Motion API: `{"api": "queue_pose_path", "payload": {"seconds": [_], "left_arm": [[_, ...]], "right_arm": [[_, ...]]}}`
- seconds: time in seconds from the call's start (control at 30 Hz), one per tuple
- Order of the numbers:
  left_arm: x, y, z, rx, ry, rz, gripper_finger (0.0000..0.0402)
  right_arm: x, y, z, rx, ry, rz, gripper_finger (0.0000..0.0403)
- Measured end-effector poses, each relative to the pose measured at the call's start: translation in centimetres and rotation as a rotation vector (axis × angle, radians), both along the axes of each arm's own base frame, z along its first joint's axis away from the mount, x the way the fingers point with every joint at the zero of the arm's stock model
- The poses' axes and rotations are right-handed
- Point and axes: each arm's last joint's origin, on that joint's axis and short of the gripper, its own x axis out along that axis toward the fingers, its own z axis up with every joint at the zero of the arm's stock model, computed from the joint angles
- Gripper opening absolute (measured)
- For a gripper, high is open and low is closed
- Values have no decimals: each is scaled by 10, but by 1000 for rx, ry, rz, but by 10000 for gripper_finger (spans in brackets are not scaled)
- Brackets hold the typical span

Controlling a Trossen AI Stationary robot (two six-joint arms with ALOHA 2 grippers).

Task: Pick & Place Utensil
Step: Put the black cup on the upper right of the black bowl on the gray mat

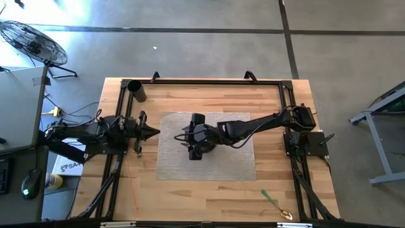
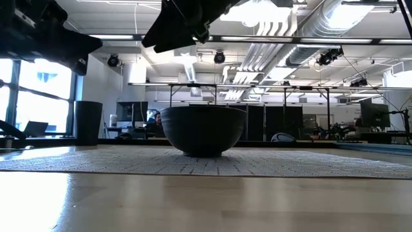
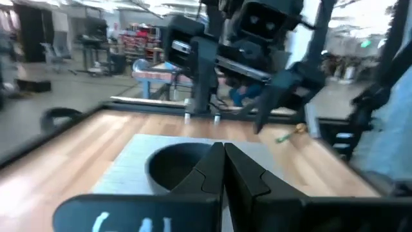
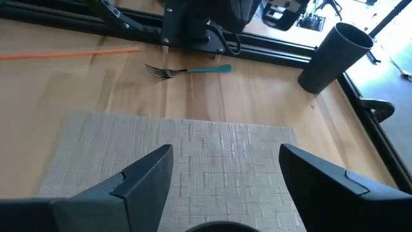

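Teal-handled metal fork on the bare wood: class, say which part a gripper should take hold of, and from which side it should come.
Grip the teal-handled metal fork at mid-handle, probably best straight down from above, closing across its narrow width. It lies flat on the wooden table, so nothing can get under it from the side.

text: none legible | box (image 1: 63,166) beside table: partial print (unreadable letters)
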Motion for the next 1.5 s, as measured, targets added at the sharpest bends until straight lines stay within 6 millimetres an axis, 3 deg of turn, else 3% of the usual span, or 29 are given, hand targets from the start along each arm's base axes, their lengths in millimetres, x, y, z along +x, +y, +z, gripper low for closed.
{"api": "queue_pose_path", "payload": {"seconds": [0.17, 0.47, 0.57, 0.73, 0.97, 1.17, 1.37, 1.5], "left_arm": [[-1, 7, 0, -38, -2, 238, 1], [-2, 11, -3, -71, 21, 398, 9], [-2, 12, -4, -70, 38, 413, 43], [-3, 12, -3, -77, 30, 425, 138], [-1, 15, 20, -97, 43, 549, 250], [5, 21, 39, -151, 75, 876, 271], [19, 21, 59, -120, 167, 920, 277], [26, 23, 73, -110, 247, 1030, 312]], "right_arm": [[0, 7, 2, -6, -23, -12, 278], [2, 2, 5, -15, -66, -36, 278], [2, 3, 5, -15, -64, -30, 278], [2, 7, 5, -37, -59, -8, 278], [2, 7, 5, -52, -55, -19, 278], [-1, 12, 3, -79, -30, -41, 277], [-2, 16, 1, -99, -15, -54, 277], [-2, 15, 1, -101, -15, -57, 277]]}}
